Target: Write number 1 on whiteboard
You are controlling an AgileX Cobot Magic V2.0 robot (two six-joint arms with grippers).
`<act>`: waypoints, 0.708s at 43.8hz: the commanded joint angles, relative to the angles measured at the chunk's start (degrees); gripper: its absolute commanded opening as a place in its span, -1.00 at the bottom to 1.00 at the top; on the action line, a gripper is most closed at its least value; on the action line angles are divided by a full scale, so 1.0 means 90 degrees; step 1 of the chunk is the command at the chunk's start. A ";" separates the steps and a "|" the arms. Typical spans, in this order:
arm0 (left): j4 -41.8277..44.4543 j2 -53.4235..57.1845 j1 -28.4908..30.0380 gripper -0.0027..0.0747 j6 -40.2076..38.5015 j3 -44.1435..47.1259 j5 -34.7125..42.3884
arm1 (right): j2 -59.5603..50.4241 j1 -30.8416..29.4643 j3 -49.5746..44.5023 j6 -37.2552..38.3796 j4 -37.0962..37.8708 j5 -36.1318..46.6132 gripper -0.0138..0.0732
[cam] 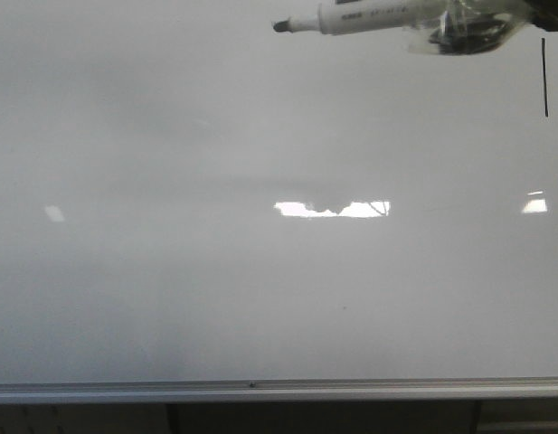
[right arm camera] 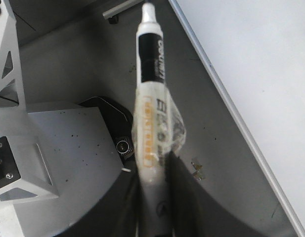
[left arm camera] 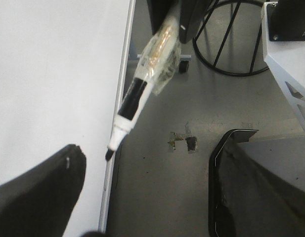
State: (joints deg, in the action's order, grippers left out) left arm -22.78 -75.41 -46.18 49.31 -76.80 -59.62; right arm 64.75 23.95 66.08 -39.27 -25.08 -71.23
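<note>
While the right claw (right arm camera: 152, 197) stays clamped on the marker pen (cam: 369, 16), the pen lies level near the top edge of the whiteboard (cam: 260, 271), tip pointing left. The number 1 (cam: 544, 78) stands as a thin black vertical stroke near the board's upper right edge, just below the pen's taped rear end. The left claw (left arm camera: 142, 197) has its fingers (left arm camera: 38, 192) spread apart, gripping nothing.

Front cam: faces forward, tight on the whiteboard (cam: 215, 271), which nearly fills the frame; metal rim at the bottom. Left wrist cam: looks down past the board's edge to the grey floor (left arm camera: 192, 197), board filling one side. Right wrist cam: close along the marker pen (right arm camera: 151, 108), floor and board corner beyond. All three views share the pen and the board.
</note>
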 commanded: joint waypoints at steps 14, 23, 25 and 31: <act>-0.0025 -0.1251 -0.0371 0.48 0.0174 -0.1136 0.0224 | -0.0102 0.0009 0.0219 -0.0079 -0.0241 -0.0586 -0.65; -0.0025 -0.1461 -0.0371 0.26 0.0195 -0.1227 0.0140 | -0.0102 0.0009 0.0219 -0.0079 -0.0241 -0.0586 -0.65; -0.0025 -0.1461 -0.0371 0.10 0.0195 -0.1227 0.0137 | -0.0102 0.0009 0.0219 -0.0079 -0.0241 -0.0580 -0.65; -0.0025 -0.1461 -0.0371 -0.34 0.0195 -0.1227 0.0137 | -0.0102 0.0009 0.0219 -0.0079 -0.0241 -0.0559 -0.65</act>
State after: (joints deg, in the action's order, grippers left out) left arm -21.45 -90.79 -49.13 50.98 -85.93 -59.77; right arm 64.75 23.95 66.08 -39.49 -25.08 -71.23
